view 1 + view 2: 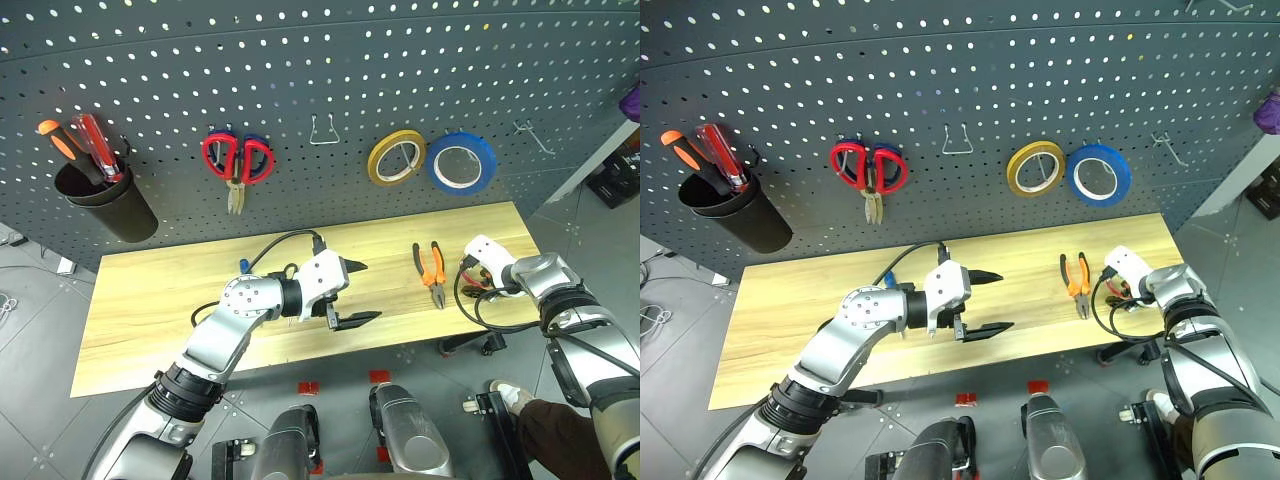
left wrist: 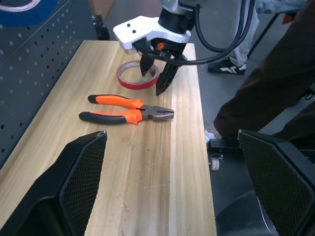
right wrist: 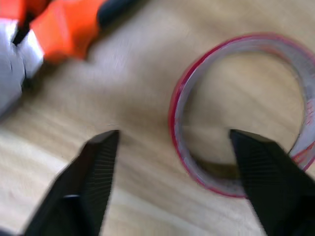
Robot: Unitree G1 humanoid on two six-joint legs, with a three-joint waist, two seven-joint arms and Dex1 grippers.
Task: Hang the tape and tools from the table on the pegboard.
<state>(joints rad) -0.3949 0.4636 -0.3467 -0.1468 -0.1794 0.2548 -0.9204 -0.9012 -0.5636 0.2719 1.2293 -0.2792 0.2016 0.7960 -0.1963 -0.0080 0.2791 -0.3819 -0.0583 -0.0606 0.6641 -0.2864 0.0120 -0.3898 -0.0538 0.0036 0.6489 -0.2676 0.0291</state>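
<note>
The red tape lies flat on the table near its right end. My right gripper points down over it, open, one finger inside the ring and the other outside, straddling its wall without pinching it. The orange-and-black pliers lie just left of the tape. My left gripper hovers wide open over the table's middle, pointing right toward the pliers, with nothing in it. The pegboard rises behind the table.
On the pegboard hang red-handled scissors, a yellow roll, a blue roll, a black cup with orange and red screwdrivers, and two bare hooks. A person's leg and shoe stand off the table's right end.
</note>
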